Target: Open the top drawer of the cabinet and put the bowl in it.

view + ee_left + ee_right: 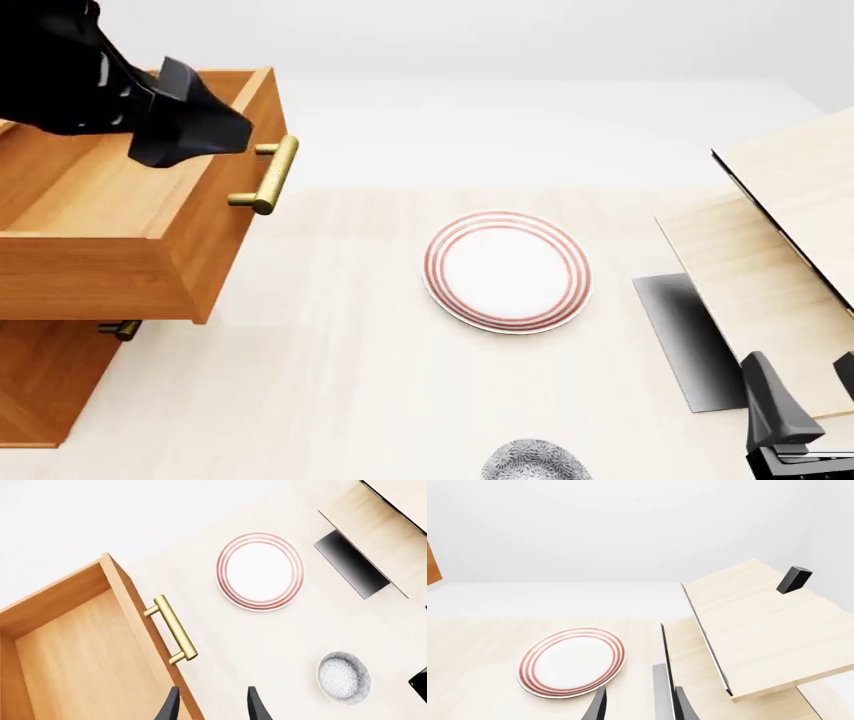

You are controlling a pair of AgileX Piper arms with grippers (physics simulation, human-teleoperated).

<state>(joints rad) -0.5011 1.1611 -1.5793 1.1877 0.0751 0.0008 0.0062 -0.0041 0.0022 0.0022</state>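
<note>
The top drawer (147, 215) of the orange-brown cabinet (47, 385) stands pulled out, and its inside is bare. Its brass handle (267, 175) faces the table. My left gripper (194, 130) hangs above the drawer's front edge. In the left wrist view it (212, 707) is open and empty, beside the handle (172, 630). The speckled bowl (537, 463) sits on the table at the near edge and also shows in the left wrist view (343, 676). My right gripper (805, 405) is open and empty at the near right, some way right of the bowl.
A white plate with red rings (507, 270) lies mid-table, between the drawer and the pale wood furniture (774, 260) on the right. A small black block (794, 579) stands on that furniture. A lower drawer handle (120, 328) shows beneath the open drawer.
</note>
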